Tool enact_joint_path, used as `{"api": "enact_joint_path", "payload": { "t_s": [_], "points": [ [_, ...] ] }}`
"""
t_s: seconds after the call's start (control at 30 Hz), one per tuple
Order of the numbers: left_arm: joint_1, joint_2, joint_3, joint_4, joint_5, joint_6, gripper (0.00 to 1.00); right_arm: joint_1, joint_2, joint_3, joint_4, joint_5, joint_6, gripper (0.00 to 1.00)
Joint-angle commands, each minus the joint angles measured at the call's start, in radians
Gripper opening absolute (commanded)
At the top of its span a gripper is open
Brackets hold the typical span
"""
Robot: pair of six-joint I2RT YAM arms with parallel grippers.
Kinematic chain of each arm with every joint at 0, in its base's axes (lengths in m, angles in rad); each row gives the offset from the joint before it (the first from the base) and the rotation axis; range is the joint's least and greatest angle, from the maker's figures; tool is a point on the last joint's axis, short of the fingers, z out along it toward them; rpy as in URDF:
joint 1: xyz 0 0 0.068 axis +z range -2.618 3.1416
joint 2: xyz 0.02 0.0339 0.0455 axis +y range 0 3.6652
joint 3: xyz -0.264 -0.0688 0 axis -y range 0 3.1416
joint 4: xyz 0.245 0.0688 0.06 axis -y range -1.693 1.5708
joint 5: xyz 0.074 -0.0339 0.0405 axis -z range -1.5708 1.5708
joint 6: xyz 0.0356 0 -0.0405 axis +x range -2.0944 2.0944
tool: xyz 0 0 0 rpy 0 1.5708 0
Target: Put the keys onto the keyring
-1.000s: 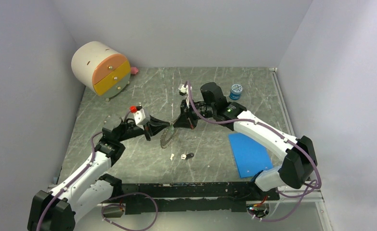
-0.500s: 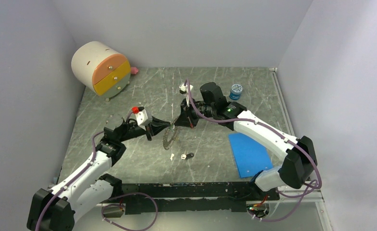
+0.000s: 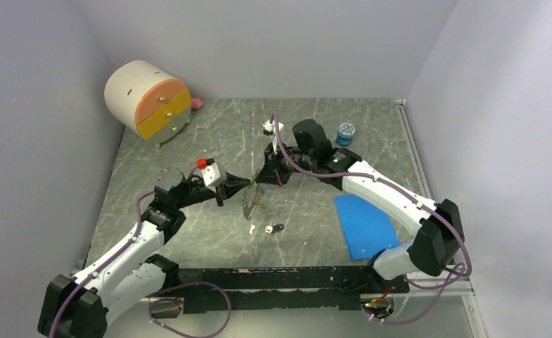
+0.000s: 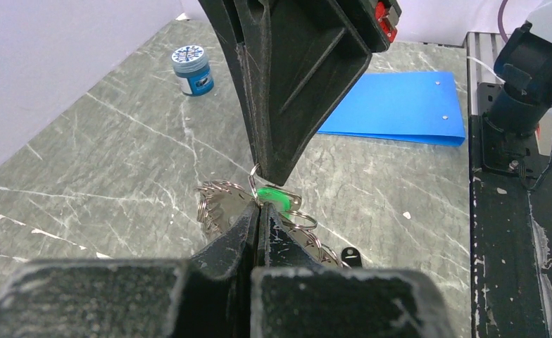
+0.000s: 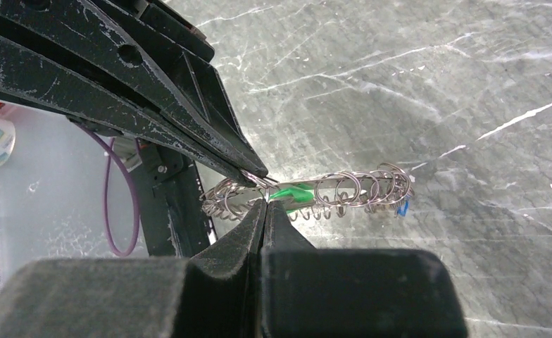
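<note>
Meeting tip to tip at centre of the top view: left hand [image 3: 248, 185] pinched together on the keyring [image 3: 250, 203], right hand [image 3: 259, 181] pinched together, seemingly on the green key [image 4: 273, 196] at the ring's top. Ring hangs clear of the table, long axis running down-frame from the tips. Both hands equally near. Versus a second ago: ring swung steeper, left hand crept right.

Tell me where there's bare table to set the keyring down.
Bare tabletop runs along the back, between the round drawer box and the blue jar. Crowded centre: left fingers and right fingers meet at the keyring, loose keys below, blue folder right.
</note>
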Motion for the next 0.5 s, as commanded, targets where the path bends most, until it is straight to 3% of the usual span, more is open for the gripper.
{"api": "enact_joint_path", "payload": {
  "t_s": [0.0, 0.47],
  "points": [
    [-0.015, -0.007, 0.036, -0.036, 0.013, 0.042, 0.03, 0.0, -0.008, 0.066, 0.05, 0.017, 0.014, 0.0],
    [-0.028, 0.001, 0.052, -0.083, -0.038, 0.074, 0.03, -0.001, 0.01, 0.088, 0.04, -0.017, 0.001, 0.0]
  ]
}}
